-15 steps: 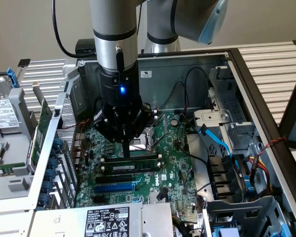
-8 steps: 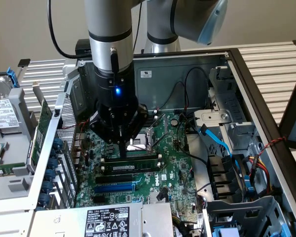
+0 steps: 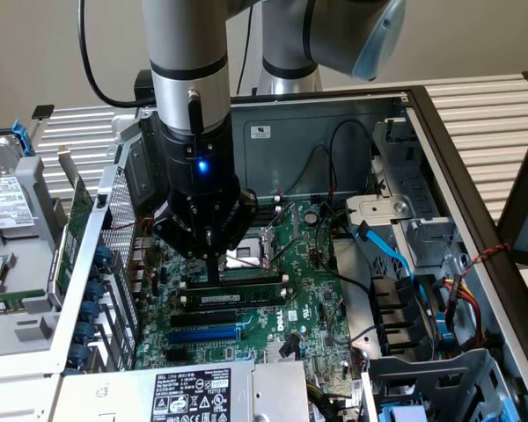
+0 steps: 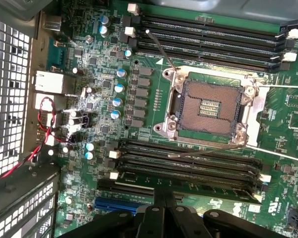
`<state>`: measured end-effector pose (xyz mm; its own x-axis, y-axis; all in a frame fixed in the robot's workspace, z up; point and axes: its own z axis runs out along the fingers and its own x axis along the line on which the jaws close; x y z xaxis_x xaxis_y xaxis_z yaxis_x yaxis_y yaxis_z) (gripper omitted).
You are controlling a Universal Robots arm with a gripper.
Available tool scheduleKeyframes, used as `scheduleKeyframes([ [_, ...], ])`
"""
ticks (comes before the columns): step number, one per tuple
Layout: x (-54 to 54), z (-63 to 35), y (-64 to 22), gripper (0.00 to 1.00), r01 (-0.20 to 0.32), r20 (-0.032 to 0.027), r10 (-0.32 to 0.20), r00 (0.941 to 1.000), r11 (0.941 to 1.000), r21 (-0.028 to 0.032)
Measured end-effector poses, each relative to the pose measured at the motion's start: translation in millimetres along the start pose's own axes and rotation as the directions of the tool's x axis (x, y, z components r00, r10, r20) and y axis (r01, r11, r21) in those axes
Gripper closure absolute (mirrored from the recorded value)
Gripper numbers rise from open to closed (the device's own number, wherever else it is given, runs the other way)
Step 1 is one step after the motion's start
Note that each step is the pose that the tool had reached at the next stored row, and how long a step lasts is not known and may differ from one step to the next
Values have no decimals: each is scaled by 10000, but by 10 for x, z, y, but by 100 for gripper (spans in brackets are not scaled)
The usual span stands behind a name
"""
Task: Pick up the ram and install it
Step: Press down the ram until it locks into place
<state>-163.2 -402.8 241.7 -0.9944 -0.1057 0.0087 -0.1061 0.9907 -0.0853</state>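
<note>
The ram [image 3: 238, 299], a narrow green stick with a white label, stands upright in a black memory slot on the motherboard [image 3: 299, 299], in front of the CPU socket [image 3: 255, 255]. My gripper [image 3: 213, 271] hangs straight down over the ram's end toward the exterior view's left. It is shut, with its tips at or just above the stick's top edge, and I cannot tell if they touch. In the wrist view my gripper [image 4: 161, 198] points down at the nearest of the memory slots [image 4: 188, 163] beside the empty CPU socket [image 4: 208, 106].
The open case has a perforated metal wall [image 4: 10, 94] at the exterior view's left, and a green card stands outside it. A drive cage with blue cables [image 3: 378, 251] is at the right. A blue expansion slot [image 3: 202, 334] and the power supply [image 3: 189, 396] lie nearer the front.
</note>
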Motion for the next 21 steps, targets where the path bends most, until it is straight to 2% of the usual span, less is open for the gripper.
scheduleKeyframes([
  [5,40,20,5,89,-67,14,67,10000,10000,0],
  [10,55,46,6,89,-150,64,150,9999,9999,7],
  [16,75,60,5,89,-274,59,274,9996,9996,5],
  [21,96,111,-20,89,-606,59,606,9981,9982,-12],
])
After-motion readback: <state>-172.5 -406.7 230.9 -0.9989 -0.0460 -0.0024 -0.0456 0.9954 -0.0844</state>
